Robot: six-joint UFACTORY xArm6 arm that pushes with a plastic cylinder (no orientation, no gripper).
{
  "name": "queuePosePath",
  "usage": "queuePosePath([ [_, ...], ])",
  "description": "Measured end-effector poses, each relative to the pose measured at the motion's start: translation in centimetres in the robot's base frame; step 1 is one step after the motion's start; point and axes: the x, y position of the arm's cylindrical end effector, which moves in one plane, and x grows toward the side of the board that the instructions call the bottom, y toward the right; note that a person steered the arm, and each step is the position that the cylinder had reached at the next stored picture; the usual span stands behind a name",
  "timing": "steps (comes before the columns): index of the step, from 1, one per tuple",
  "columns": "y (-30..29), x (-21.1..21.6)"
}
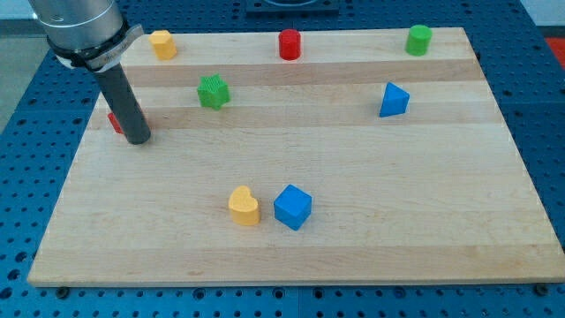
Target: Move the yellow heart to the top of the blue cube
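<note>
The yellow heart [244,206] lies on the wooden board near the view's bottom middle. The blue cube [292,207] sits just to its right, almost touching it. My tip [138,138] rests on the board at the view's left, far up and left of both blocks. A red block [114,122] is right behind the rod, mostly hidden by it.
A yellow block [161,43], a red cylinder [290,44] and a green cylinder [418,39] stand along the board's top edge. A green star-shaped block [213,91] is right of my tip. A blue triangular block [393,100] sits at the right.
</note>
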Motion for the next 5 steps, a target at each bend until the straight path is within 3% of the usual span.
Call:
queuePosePath([
  [1,0.3,0.3],
  [4,5.8,13.1],
  [5,7.7,15.6],
])
